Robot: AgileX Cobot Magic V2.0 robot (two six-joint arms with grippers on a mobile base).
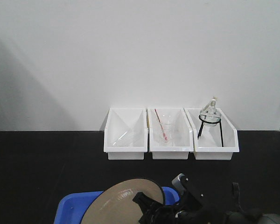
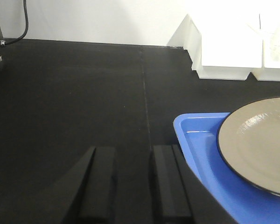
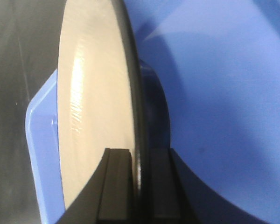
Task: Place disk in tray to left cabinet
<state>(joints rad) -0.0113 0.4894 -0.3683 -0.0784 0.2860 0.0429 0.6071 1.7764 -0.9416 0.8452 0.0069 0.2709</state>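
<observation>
Your right gripper (image 3: 139, 184) pinches the rim of the disk (image 3: 88, 107), which sits tilted over the tray (image 3: 224, 93). Whether the disk touches the tray cannot be told. Judged step: seating the disk. Next, lower it flat, then release. Your left gripper (image 2: 130, 182) hangs spread beside the tray, empty. The left cabinet is not in view. No legible writing or brands.

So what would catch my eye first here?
Probably the round, glossy tan-beige plate with a thin black rim, held tilted at the front by the right gripper clamped on its edge, over a blue plastic rectangular tray. Behind them, three white plastic storage bins with glassware stand in a row on the black table against the white wall.
</observation>
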